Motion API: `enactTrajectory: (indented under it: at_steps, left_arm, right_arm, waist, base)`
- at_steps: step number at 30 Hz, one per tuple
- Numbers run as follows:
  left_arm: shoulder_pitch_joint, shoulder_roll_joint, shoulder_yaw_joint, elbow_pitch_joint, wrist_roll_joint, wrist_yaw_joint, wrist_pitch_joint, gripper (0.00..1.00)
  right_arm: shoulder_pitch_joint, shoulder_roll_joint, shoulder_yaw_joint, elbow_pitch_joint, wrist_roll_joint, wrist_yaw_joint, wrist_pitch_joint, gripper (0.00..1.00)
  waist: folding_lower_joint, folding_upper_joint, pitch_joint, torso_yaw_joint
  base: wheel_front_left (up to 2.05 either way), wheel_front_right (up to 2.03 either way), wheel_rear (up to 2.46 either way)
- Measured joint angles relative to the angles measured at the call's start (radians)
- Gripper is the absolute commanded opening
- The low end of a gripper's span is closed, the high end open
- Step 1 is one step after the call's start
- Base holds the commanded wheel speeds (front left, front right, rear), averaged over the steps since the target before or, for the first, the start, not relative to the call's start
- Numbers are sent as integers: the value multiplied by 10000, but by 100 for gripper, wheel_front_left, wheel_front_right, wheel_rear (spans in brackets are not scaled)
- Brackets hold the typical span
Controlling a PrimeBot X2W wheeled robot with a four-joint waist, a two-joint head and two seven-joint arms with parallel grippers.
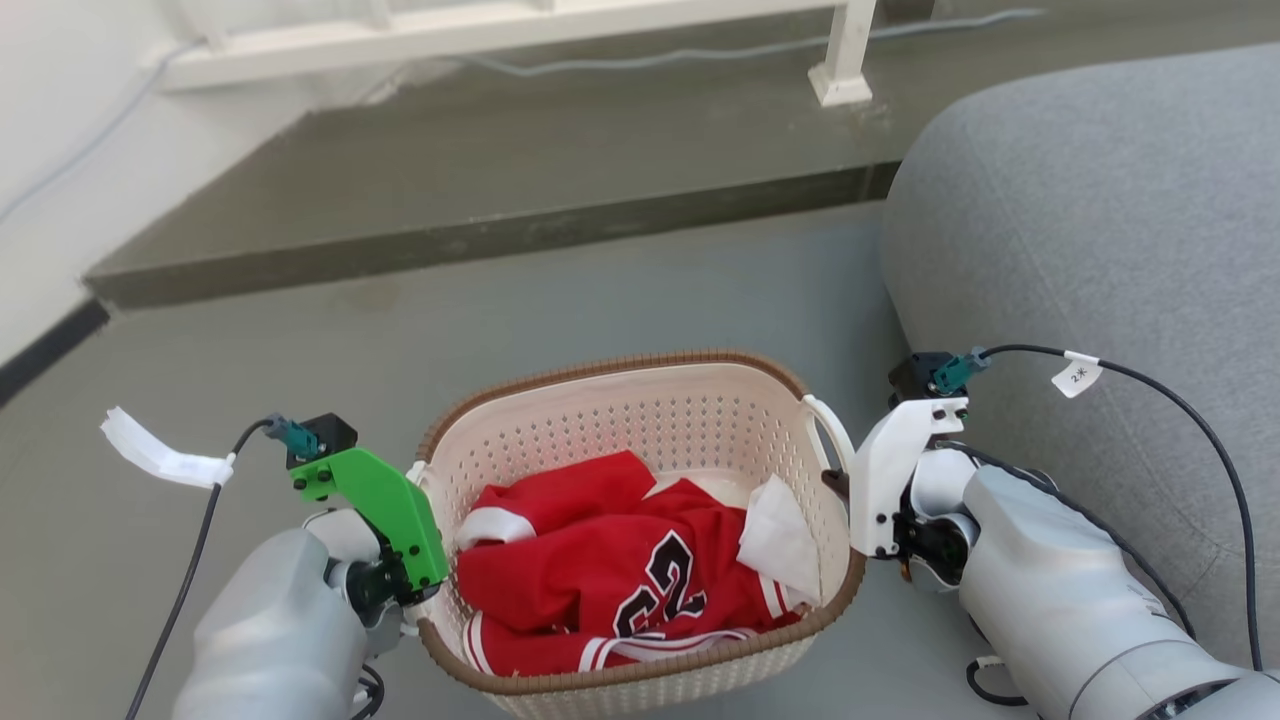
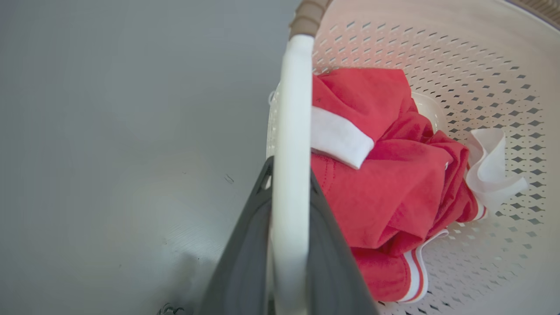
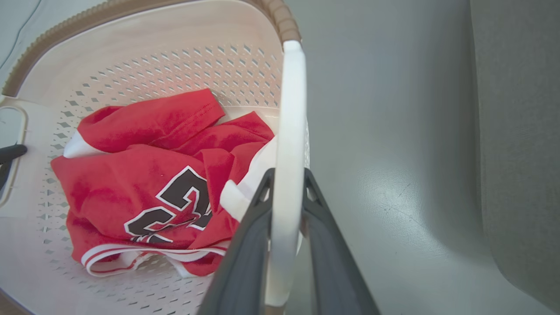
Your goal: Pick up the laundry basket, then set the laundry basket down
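Laundry basket (image 1: 650, 425) of perforated cream plastic, rounded, brown-rimmed

Red jersey (image 1: 600, 560) crumpled, white trim, black number outlined in white facing up. White fabric piece (image 1: 775, 535) touching jersey's right side. Grey floor (image 1: 500, 310), slight sheen. Raised dark step (image 1: 500, 170) across far side. White railing post (image 1: 843, 60) standing on step; thin grey cable (image 1: 700, 56) trailing past it. Grey upholstered seat (image 1: 1100, 220) at right, rounded edge. White wall (image 1: 50, 150) at left, black skirting (image 1: 50, 345) along its base.
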Motion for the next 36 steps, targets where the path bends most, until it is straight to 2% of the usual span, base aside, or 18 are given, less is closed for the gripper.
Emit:
enactTrajectory:
  at_steps: [20, 36]
  left_arm:
    - [855, 50, 38, 48, -330, 0, 376, 0]
    - [920, 81, 33, 58, -334, 0, 523, 0]
  right_arm:
    - [940, -12, 305, -128, 832, -2, 408, 0]
    - [997, -10, 397, -132, 1028, -2, 441, 0]
  waist:
    - [0, 0, -1209, -132]
    - [1, 0, -1385, -228]
  base:
    - [0, 0, 0]
    - [0, 0, 0]
